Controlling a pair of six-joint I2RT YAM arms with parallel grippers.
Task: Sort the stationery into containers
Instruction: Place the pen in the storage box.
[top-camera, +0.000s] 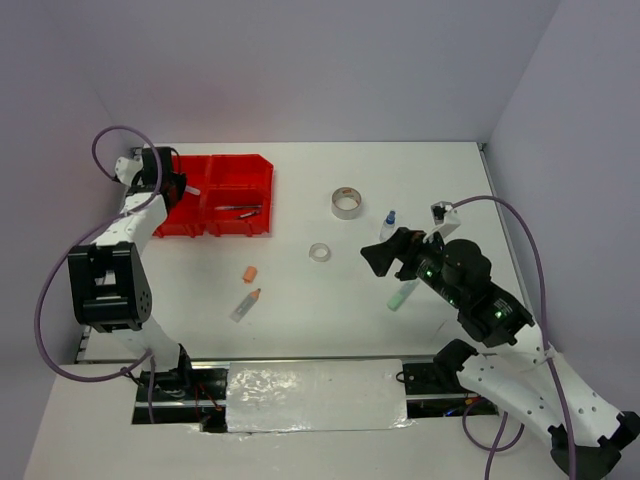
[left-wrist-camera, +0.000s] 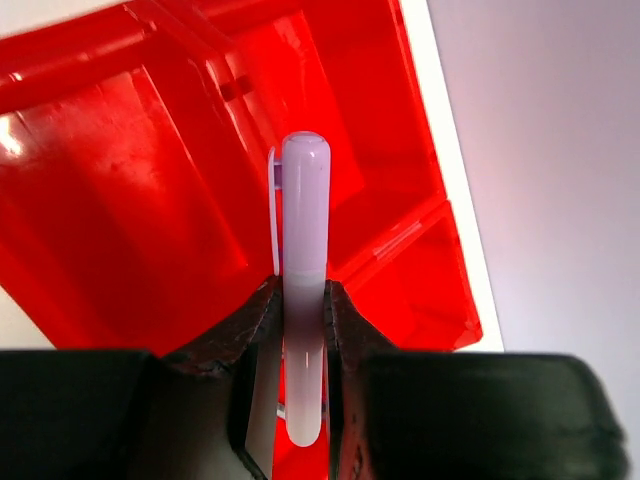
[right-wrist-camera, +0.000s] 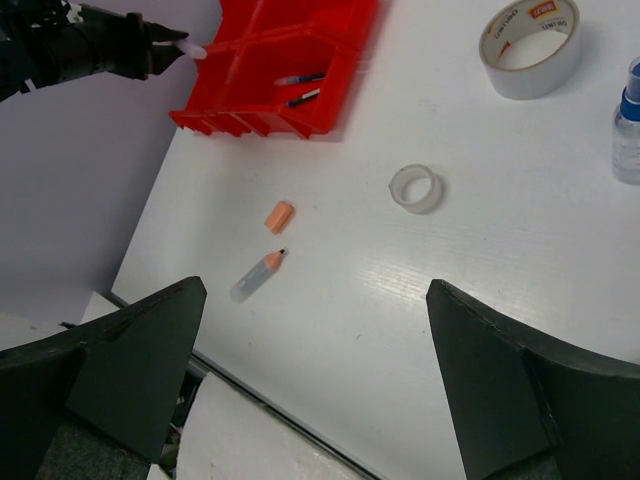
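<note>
- Closest to the left wrist camera, our left hand (left-wrist-camera: 300, 305) is clamped on a pale lilac marker (left-wrist-camera: 303, 200), which juts up the middle of the frame.
- Behind that marker we see the red tray (left-wrist-camera: 150, 200), which sits at the upper left of the top view.
- Our right hand (right-wrist-camera: 315, 370) is spread wide and grips nothing, above the worktop (top-camera: 330, 320).
- We count two dark pens (top-camera: 245, 210) in the tray's lower-right compartment.
- Loose on the worktop we count one each:
  - grey tape roll (top-camera: 346, 202)
  - clear tape ring (top-camera: 320, 252)
  - blue-capped bottle (top-camera: 388, 222)
  - orange piece (top-camera: 249, 274)
  - orange-tipped marker (top-camera: 246, 304)
  - green marker (top-camera: 403, 295)
</note>
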